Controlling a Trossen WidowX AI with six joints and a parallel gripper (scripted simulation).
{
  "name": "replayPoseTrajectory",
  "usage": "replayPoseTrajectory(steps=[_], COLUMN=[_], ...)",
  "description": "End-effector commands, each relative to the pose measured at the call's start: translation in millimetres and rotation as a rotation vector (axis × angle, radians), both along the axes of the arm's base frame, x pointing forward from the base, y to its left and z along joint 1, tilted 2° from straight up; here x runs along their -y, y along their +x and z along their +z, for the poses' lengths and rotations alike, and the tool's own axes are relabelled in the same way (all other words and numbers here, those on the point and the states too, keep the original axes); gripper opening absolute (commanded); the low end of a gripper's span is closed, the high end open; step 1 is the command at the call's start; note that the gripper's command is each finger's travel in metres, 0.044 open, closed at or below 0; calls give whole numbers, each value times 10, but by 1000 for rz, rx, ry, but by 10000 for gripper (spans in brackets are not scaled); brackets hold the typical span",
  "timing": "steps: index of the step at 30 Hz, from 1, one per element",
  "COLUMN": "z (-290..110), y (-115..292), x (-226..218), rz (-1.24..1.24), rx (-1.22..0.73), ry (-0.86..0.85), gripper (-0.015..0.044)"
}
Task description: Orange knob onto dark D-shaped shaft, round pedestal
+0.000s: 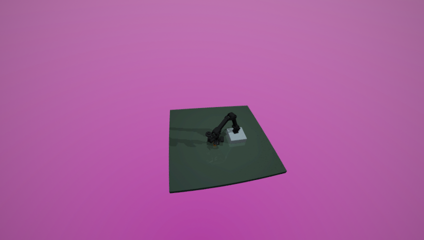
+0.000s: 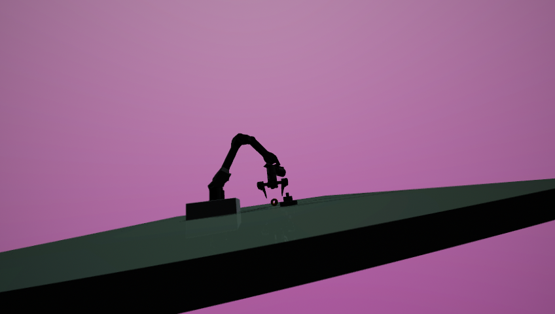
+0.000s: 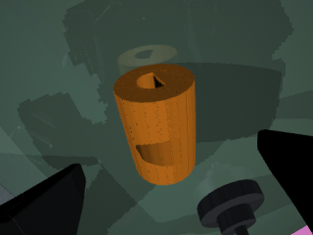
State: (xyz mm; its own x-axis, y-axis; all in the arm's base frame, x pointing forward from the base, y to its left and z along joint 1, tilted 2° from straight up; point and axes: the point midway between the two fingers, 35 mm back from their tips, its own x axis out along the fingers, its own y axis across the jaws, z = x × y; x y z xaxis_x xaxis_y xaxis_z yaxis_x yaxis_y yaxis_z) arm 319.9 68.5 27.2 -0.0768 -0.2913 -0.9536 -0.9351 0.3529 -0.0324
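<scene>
Hanging over the dark green table (image 1: 190,166), my gripper (image 2: 272,190) points straight down with its two fingers spread wide and nothing between them. From the wrist view only the two black fingertips show, cut off at the lower corners. One orange knob (image 3: 156,124) lies on the table below and between them, not touched by either. Its hole faces the camera, and a notch is cut in its side. From the top view the knob is nearly hidden under my gripper, showing only an orange speck (image 1: 214,145). From the side it reads as a tiny ring (image 2: 273,201) against the light.

One round pedestal (image 3: 230,202) sits near the knob, apart from it, with one short dark shaft (image 3: 239,230) rising from its middle. The shaft's flat side cannot be made out. In the side view the pedestal (image 2: 288,202) is a black silhouette just beside the knob.

My one arm (image 2: 241,144) rises from a pale block (image 1: 241,137), bends at a high elbow and slopes down to the wrist, forming an arch. Its joints are hard to tell apart, being black throughout.
</scene>
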Motion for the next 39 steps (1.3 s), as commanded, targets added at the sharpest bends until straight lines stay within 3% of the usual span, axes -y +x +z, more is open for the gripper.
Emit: replayPoseTrajectory(steps=[1,21,29,39], z=[-69,-368,-368,-368], y=[-12,-8,-8,-8], x=[-6,-22,-22,-22], rz=[-1,-1,-1,-1], rx=[-7,-7,-7,-7], ry=[3,3,3,3], gripper=[440,440,240,220])
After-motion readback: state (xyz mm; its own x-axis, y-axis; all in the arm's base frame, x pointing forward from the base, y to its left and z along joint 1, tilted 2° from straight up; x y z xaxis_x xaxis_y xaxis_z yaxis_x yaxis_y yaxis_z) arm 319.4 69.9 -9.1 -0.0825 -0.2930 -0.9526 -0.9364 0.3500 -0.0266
